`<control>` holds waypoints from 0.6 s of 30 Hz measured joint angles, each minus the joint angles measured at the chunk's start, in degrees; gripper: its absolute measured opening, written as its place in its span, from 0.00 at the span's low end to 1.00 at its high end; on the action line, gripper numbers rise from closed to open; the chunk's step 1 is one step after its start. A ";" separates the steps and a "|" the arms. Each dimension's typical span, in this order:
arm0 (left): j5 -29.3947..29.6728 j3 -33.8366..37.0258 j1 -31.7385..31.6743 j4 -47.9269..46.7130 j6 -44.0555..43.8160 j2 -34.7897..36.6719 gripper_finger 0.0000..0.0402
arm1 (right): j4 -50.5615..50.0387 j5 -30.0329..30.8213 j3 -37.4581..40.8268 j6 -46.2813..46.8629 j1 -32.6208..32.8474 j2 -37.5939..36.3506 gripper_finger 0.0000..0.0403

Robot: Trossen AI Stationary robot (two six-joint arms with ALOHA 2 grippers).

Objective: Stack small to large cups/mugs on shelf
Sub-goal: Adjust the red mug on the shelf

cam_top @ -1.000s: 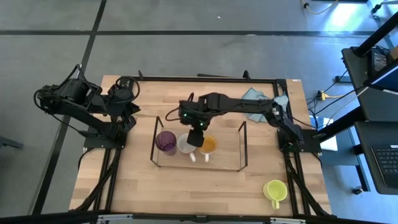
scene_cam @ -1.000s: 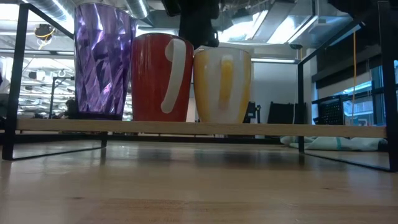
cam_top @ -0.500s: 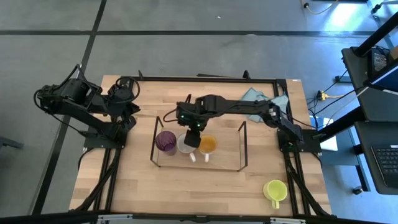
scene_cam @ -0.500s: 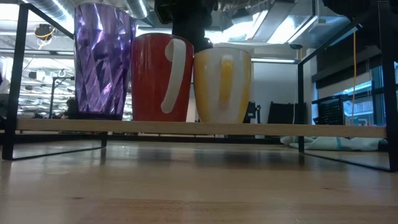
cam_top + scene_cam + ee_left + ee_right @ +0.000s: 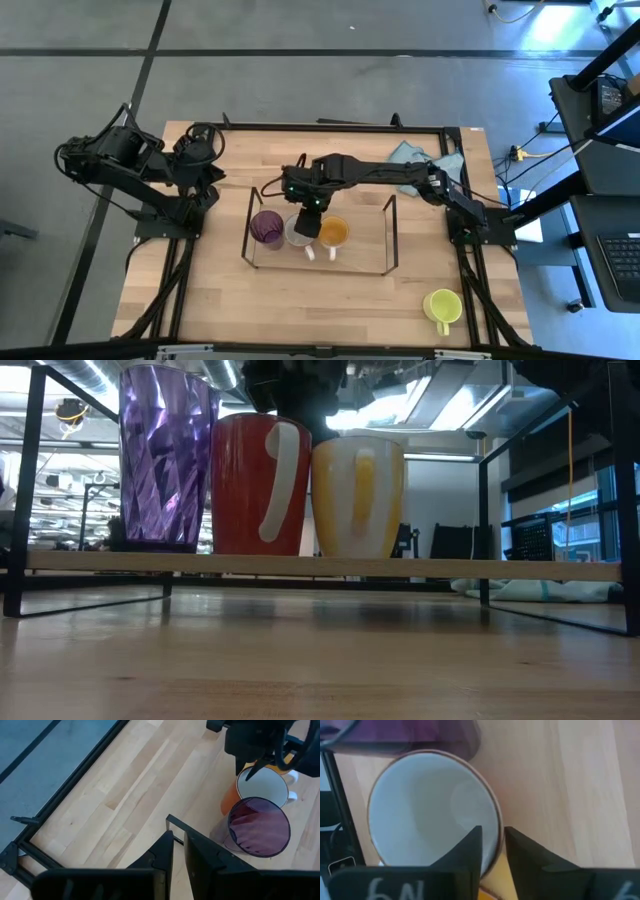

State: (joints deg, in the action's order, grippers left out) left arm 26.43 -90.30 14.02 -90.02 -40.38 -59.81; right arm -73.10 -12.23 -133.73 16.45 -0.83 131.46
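Observation:
Three cups stand upright in a row on the black wire shelf: the purple cup, the brown-orange mug with white inside and the orange mug. The low view shows them side by side: purple cup, brown-orange mug, orange mug. The yellow-green mug stands on the table near the right front corner. My right gripper reaches in from the right and sits over the brown-orange mug, closing on its rim. My left gripper waits shut at the table's left side. My right gripper comes at the brown-orange mug from above, pointing down. One finger is inside the white hollow and the other outside, with the rim on the side toward the orange mug between them. The mug stands upright on the shelf.
A light blue cloth lies at the table's far right. The black frame edges the table. Bare wood lies in front of the shelf and between it and the yellow-green mug. The shelf's right end holds nothing.
My right gripper has moved a little toward the table's left, from above the gap between the brown-orange and orange mugs to the brown-orange mug's rim. The three cups on the shelf have stayed where they were.

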 joint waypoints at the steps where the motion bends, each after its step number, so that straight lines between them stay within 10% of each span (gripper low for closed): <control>1: -0.01 0.00 0.00 0.00 0.00 -0.02 0.10 | 0.02 0.00 0.00 0.17 0.01 0.02 0.20; 18: -0.03 0.00 -0.01 0.00 2.35 -0.02 0.10 | -0.12 0.15 0.00 7.90 0.04 0.00 0.09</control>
State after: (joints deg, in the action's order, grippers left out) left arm 26.39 -90.30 14.01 -90.02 -38.03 -59.83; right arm -73.22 -12.08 -133.73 24.35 -0.79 131.47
